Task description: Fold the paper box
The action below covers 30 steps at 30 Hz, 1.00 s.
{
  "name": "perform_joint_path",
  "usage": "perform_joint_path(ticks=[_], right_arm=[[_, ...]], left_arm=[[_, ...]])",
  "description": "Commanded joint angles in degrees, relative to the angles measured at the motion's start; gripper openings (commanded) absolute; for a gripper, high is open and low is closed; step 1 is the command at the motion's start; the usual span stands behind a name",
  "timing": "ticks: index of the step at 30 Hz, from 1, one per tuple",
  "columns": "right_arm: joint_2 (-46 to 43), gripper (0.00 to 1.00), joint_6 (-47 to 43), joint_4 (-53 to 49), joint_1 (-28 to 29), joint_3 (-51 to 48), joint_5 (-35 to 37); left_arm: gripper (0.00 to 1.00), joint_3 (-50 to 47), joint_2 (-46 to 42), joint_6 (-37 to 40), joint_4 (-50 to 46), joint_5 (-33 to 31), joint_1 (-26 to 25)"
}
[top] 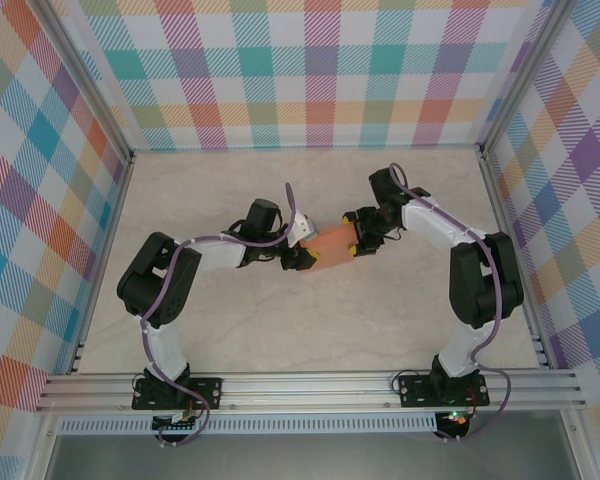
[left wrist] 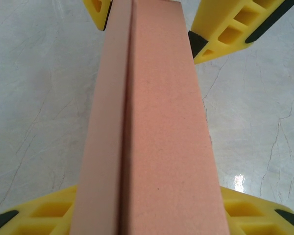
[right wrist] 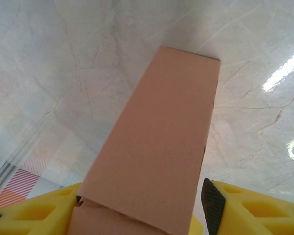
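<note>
Marble table [top: 280,330] below, and the paper box [top: 330,243] at centre frame looks folded into a block, perhaps only tucking left, with the left claw [top: 303,257] pinching one end and the right claw [top: 358,241] straddling the other, grip unclear.

Salmon-orange paper box [top: 330,243] mid-table between left gripper [top: 308,258] and right gripper [top: 357,243], one at each end
</note>
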Motion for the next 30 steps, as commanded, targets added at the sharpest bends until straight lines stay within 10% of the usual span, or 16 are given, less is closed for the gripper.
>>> perform_joint_path(ticks=[1, 9, 11, 22, 30], right_arm=[[1.08, 0.58, 0.54, -4.74, 0.26, 0.85, 2.57], [1.41, 0.52, 0.43, -5.76, 0.25, 0.84, 5.60], [1.80, 0.51, 0.30, -5.82, 0.25, 0.93, 5.79], [2.74, 0.48, -2.50, -9.12, 0.08, 2.54, 8.05], [4.19, 0.49, -6.42, -10.52, 0.07, 3.39, 7.32]], left_arm=[[0.49, -0.19, 0.18, 0.41, -0.36, 0.35, -0.12], [0.61, -0.81, -1.75, 0.17, -0.24, -0.27, 0.14], [1.00, -1.43, -3.31, 0.09, 0.18, -0.12, 0.23], [1.00, -4.94, -17.33, -2.79, -8.90, -0.85, 2.84], [1.00, -10.05, -35.45, -16.57, -13.45, -20.82, 7.03]])
